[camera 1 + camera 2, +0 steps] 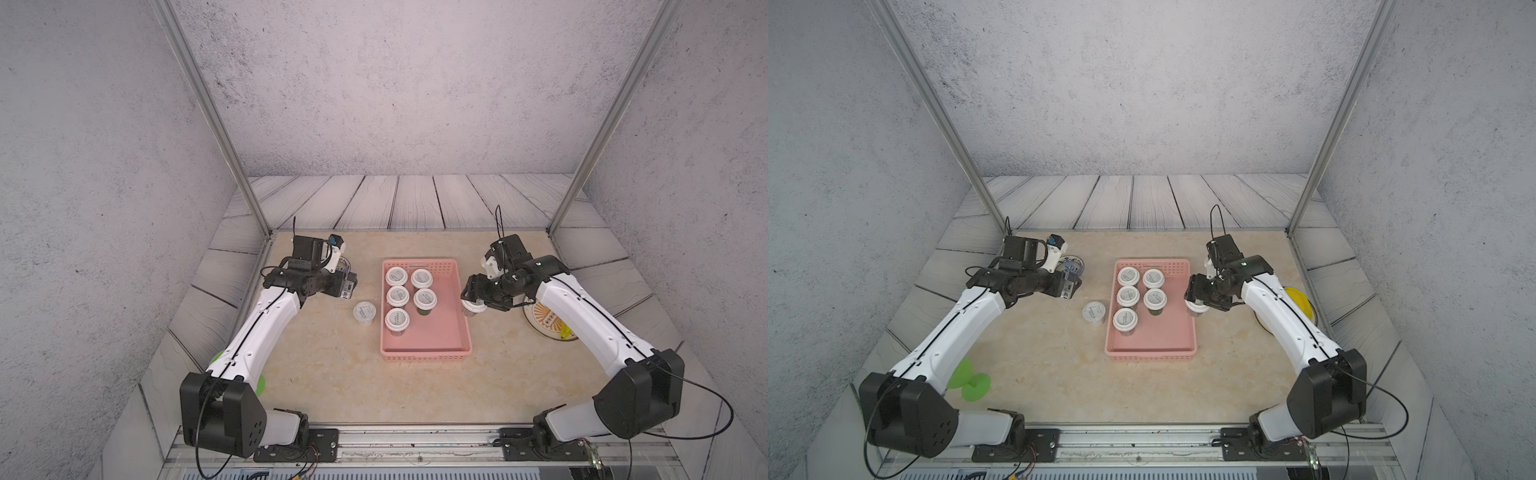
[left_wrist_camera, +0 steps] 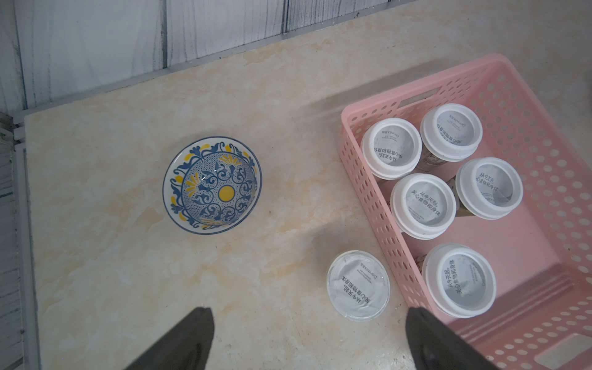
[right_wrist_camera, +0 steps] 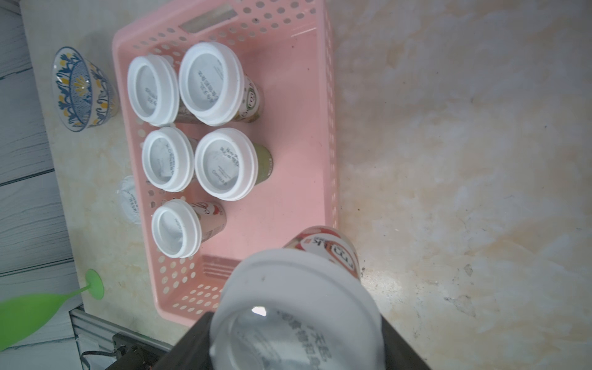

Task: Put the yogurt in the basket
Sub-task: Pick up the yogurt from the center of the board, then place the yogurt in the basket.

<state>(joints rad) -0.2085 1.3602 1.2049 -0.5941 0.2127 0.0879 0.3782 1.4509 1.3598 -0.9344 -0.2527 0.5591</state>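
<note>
My right gripper (image 1: 471, 300) is clamped on a yogurt cup (image 3: 298, 307) by its lid, upright, just outside the basket (image 1: 457, 332) at its right wall. The free floor lies leftward, over that wall. My left gripper (image 2: 307, 339) hangs open above the last loose cup (image 1: 364, 312), just left of the basket.

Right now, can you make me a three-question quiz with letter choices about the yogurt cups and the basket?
1. Where is the loose yogurt cup standing?
A. in the bowl
B. on the table beside the basket
C. on the plate

2. How many cups stand in the basket?
A. three
B. five
C. seven

3. What is the right gripper doing?
A. holding a cup
B. hanging open, holding nothing
C. gripping the basket

Answers: 1 B, it stands just outside the pink wall. 2 B, five white lids show inside. 3 A, its fingers clamp a cup's lid.
</note>
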